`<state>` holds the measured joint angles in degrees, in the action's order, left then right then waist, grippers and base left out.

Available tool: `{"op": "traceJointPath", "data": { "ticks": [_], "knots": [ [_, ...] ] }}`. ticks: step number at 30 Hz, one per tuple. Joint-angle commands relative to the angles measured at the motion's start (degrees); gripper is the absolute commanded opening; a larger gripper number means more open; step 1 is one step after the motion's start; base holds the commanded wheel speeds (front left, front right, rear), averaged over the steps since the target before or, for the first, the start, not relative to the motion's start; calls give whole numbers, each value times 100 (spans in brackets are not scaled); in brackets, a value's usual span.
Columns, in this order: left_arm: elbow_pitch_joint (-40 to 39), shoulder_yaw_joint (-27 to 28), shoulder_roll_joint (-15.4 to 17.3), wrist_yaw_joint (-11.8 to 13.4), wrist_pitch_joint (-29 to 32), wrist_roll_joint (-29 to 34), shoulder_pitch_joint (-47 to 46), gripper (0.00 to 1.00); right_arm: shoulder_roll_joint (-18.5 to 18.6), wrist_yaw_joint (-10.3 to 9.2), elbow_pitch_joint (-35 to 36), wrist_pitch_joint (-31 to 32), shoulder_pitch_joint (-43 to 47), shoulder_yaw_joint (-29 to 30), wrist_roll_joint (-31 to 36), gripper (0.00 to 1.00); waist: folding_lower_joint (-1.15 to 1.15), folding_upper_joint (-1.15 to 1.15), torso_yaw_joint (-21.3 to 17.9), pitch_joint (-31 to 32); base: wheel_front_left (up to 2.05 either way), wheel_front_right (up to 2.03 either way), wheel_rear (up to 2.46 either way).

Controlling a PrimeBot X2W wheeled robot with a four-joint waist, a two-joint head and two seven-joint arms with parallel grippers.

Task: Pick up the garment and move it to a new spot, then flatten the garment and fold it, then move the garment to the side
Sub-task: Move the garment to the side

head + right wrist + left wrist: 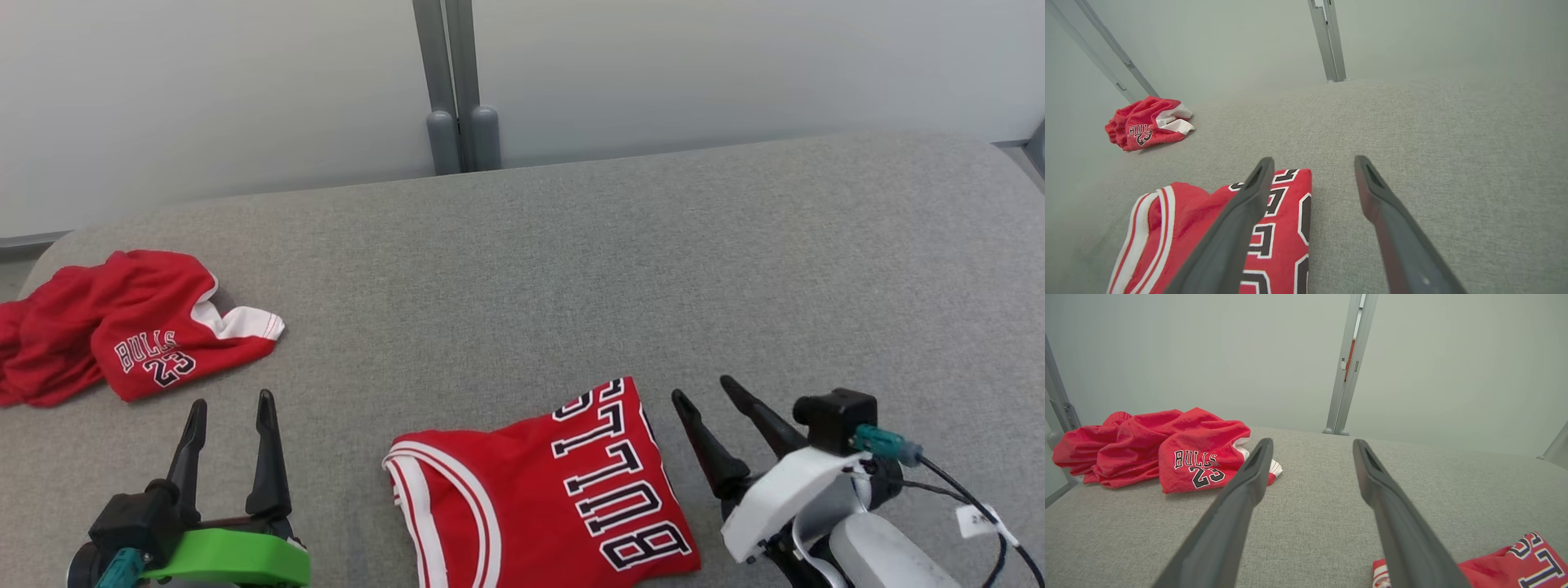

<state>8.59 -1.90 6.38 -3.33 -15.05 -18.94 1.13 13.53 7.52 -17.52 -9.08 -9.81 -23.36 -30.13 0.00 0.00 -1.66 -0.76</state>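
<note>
2 pincers, left pincer [232, 398] and right pincer [702, 387], both spread wide, holding nothing, low over the table [571, 269]. The folded jersey [555, 498] lies flat between them, just left of the right pincer; it looks finished. The crumpled shorts [122, 327] sit ahead-left of the left pincer, well apart. They are likely the next garment, heaped because unflattened.

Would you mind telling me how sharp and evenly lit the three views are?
Head view: soft, even light, no glare, faint shadow under the crumpled shorts; the grey surface bows at its far edge. Left wrist view: shorts lettering crisp, the left fingers softer near the lens. Right wrist view: folded jersey sharp, corners hazy.
</note>
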Motion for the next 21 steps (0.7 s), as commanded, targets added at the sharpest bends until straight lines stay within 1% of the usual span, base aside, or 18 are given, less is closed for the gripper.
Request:
{"op": "traceJointPath", "data": {
  "ticks": [1,2,5,12,16,18,19,21],
  "knots": [
    [1,3,22,-32,-15,50,-70,100,70,-5,-95,268,-189,-180,-234,100,0,0,21,-27,0,0,0],
    [5,-8,38,-36,-15,66,-71,100,125,-4,-198,456,-292,-305,-309,100,0,0,42,-47,0,0,0],
    [22,-29,82,-65,-16,94,-121,100,134,-1,-536,934,-590,-512,-529,100,0,0,132,-104,0,0,0],
    [72,-87,54,-103,-16,107,-212,100,19,-1,-1235,1864,-968,-771,-1199,100,0,0,445,-204,0,0,0],
    [117,-92,31,-118,-16,94,-236,100,56,-1,-1434,2190,-979,-866,-1484,100,0,0,557,-230,0,0,0],
    [134,-86,22,-123,-16,93,-237,100,71,-1,-1426,2202,-996,-920,-1592,100,0,0,588,-238,0,0,0],
    [135,-83,16,-126,-16,93,-245,100,84,-1,-1412,2182,-1002,-940,-1632,84,0,0,600,-246,0,0,0],
    [136,-75,9,-126,-16,96,-269,100,132,-1,-1365,2104,-1034,-996,-1699,8,0,0,615,-265,0,0,0]
  ]
}}
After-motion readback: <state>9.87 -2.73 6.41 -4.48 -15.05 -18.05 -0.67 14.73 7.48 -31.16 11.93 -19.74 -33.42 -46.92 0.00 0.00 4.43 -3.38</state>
